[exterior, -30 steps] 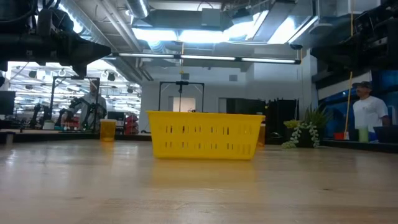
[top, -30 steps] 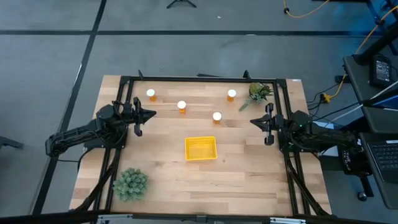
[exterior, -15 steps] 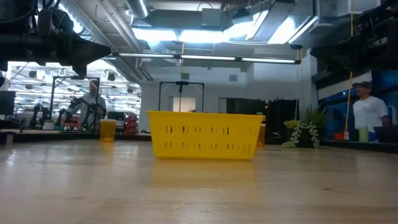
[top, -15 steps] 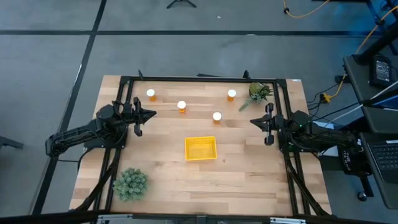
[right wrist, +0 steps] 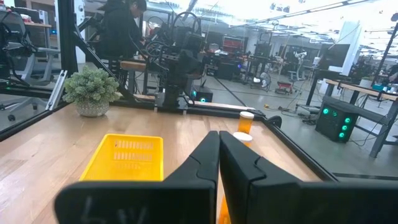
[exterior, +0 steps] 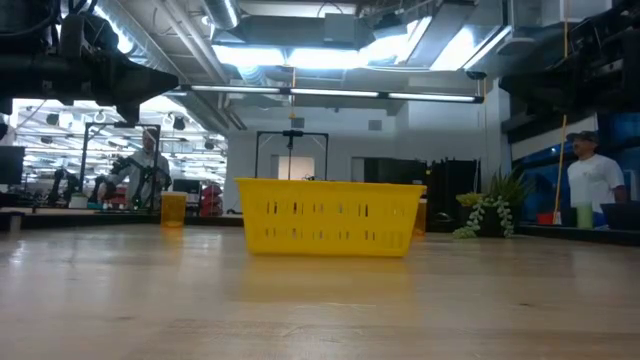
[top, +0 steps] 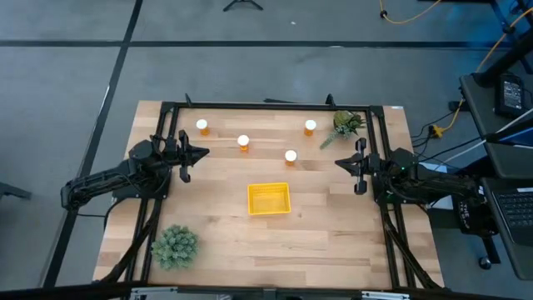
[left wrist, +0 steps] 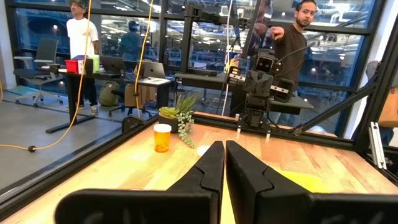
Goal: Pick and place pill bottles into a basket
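Several orange pill bottles with white caps stand upright on the wooden table's far half: one (top: 202, 127) at far left, one (top: 243, 142), one (top: 291, 156) and one (top: 310, 127). The yellow basket (top: 269, 199) sits on its flat bottom at mid-table, nearer than the bottles. My left gripper (top: 204, 152) hovers shut at the table's left side, pointing level toward the right. My right gripper (top: 337, 162) hovers shut at the right side, pointing toward the left. Neither holds anything. The left wrist view shows a bottle (left wrist: 161, 137); the right wrist view shows the basket (right wrist: 129, 155) and a bottle (right wrist: 246, 122).
A green spiky plant (top: 175, 246) stands at the near left and another (top: 346, 125) at the far right corner, beside one bottle. A black frame (top: 275, 106) runs along the table's sides. People stand in the room beyond the table.
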